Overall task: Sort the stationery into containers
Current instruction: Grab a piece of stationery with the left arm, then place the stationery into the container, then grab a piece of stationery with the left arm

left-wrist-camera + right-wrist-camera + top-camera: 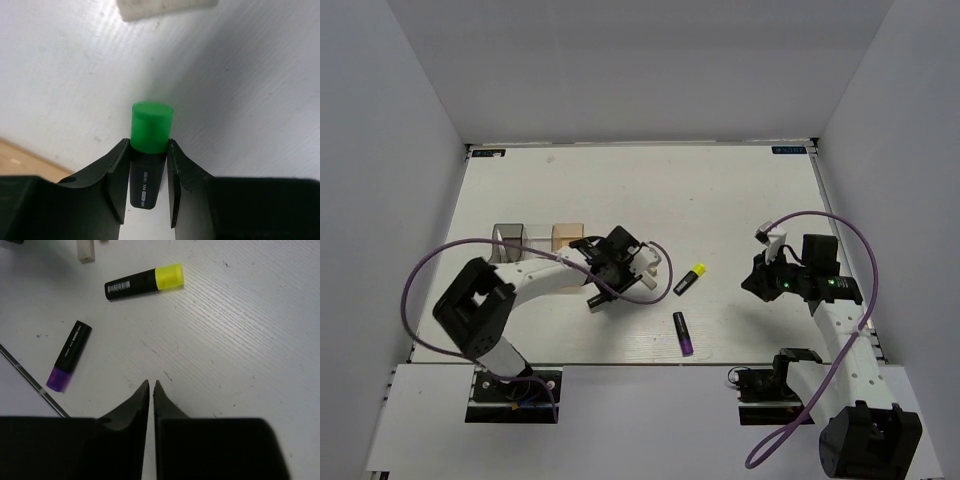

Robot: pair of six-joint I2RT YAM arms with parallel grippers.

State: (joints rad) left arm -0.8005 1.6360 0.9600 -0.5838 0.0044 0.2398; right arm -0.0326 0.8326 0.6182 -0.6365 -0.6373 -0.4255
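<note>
Pinching a short black-bodied highlighter with a green cylindrical end [150,130], the left gripper [148,150] presses its two black fingers [117,172] against opposite sides of the barrel just below the green end, which juts out beyond the fingertips. Small white print shows on the barrel between them. Only the left wrist view shows this grip: in the top external view the left gripper [610,265] hides the highlighter's green end, though its black barrel shows below the gripper. The wrist view also shows a pale beige eraser block [165,7] lying on the white table [240,100] beyond the green end, and a strip of tan surface at the lower left edge. Only the top external view gives the layout. A small grey translucent plastic box [507,240] and a small tan wood-coloured box [567,237] stand side by side, near the left gripper on its left. A black highlighter with a yellow end [691,279] and a black highlighter with a purple end [683,333] lie apart on the table between the two arms. The right gripper [761,277] hangs to the right of the yellow one. In the right wrist view the right gripper [151,390] has its fingers pressed together to a thin slit, holding nothing. The yellow highlighter [145,282], bearing a white barcode label, and the purple highlighter [69,356] lie ahead of the tips, touching neither.
</note>
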